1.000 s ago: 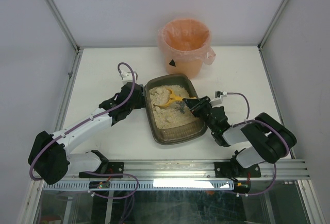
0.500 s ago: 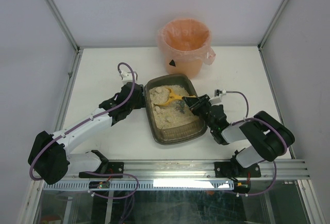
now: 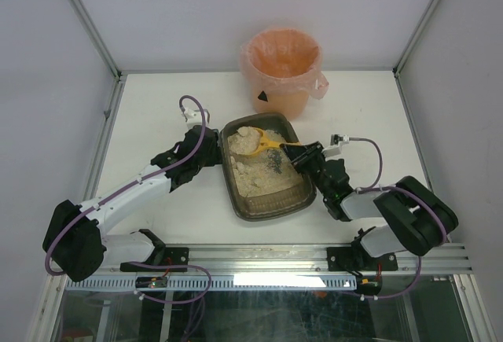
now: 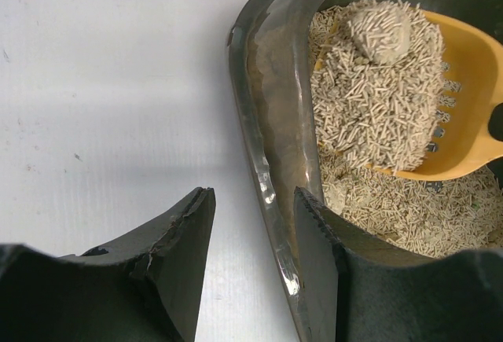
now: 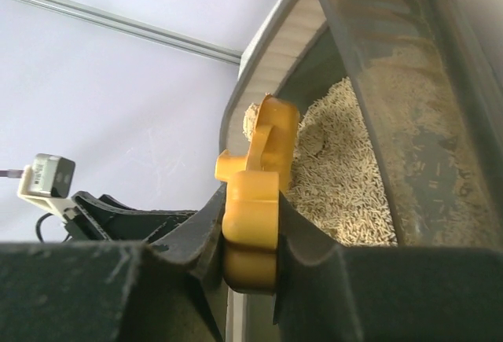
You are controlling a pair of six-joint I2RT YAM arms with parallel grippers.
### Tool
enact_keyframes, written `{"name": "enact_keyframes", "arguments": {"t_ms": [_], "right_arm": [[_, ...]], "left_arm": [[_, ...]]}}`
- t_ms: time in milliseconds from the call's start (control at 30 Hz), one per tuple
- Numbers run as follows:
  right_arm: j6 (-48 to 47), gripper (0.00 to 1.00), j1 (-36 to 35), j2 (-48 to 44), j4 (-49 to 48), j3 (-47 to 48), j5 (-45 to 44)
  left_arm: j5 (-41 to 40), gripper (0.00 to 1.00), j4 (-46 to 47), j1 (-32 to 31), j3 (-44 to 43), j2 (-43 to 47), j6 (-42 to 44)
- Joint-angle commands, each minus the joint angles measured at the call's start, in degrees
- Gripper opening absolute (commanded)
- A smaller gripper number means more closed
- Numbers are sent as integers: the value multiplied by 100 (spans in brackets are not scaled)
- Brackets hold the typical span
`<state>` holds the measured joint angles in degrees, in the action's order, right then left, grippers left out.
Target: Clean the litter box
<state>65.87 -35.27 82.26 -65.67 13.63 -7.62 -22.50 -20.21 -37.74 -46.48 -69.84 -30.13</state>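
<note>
The litter box (image 3: pixel 274 207) lies at the table's middle, filled with beige pellet litter (image 3: pixel 259 175). My right gripper (image 3: pixel 302 156) is at its right rim, shut on the handle of a yellow slotted scoop (image 3: pixel 266 145). In the right wrist view the fingers of the right gripper (image 5: pixel 251 208) pinch the scoop handle (image 5: pixel 251 228) above the litter box (image 5: pixel 393 59). The scoop (image 4: pixel 464 82) carries a heap of pellets with a round clump (image 4: pixel 381 31) near the box's far left corner. My left gripper (image 4: pixel 253 194) straddles the box's left rim (image 4: pixel 267 145): one finger inside, the other outside with a gap.
A round orange-pink bag-lined bucket (image 3: pixel 283 67) stands just behind the box at the back edge. Enclosure walls close in both sides and the back. A metal rail (image 3: pixel 275 257) runs along the near edge. The right arm's cable (image 3: pixel 357 144) loops beside the box.
The right gripper has lifted the scoop a little, and it now holds a heap of litter. The left arm has stayed put.
</note>
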Motion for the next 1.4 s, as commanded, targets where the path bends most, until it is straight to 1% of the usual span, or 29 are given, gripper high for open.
{"name": "enact_keyframes", "arguments": {"t_ms": [0, 167, 400, 700, 867, 1133, 1233, 1333, 1367], "right_arm": [[100, 0, 48, -411, -478, 153, -41], [95, 0, 83, -649, -392, 29, -45], [152, 0, 146, -1197, -244, -379, 4], [454, 0, 254, -2388, 265, -877, 51], [719, 0, 305, -2873, 260, -1106, 85], [997, 0, 433, -3360, 238, -1347, 161], [1083, 0, 502, -3436, 56, -1498, 86], [1097, 0, 526, -3566, 311, -1458, 143], [1074, 0, 529, -3545, 236, -1431, 230]], "left_arm": [[-9, 47, 140, 70, -226, 70, -15], [-13, 47, 138, 67, -229, 76, -10], [16, 46, 139, 65, -257, 50, -2], [53, 46, 140, 68, -279, 119, -28], [53, 46, 140, 66, -294, 186, -25], [36, 47, 140, 67, -317, 285, -25], [34, 46, 140, 65, -325, 281, -28], [44, 47, 140, 65, -345, 271, -14], [36, 47, 140, 66, -339, 274, -19]]}}
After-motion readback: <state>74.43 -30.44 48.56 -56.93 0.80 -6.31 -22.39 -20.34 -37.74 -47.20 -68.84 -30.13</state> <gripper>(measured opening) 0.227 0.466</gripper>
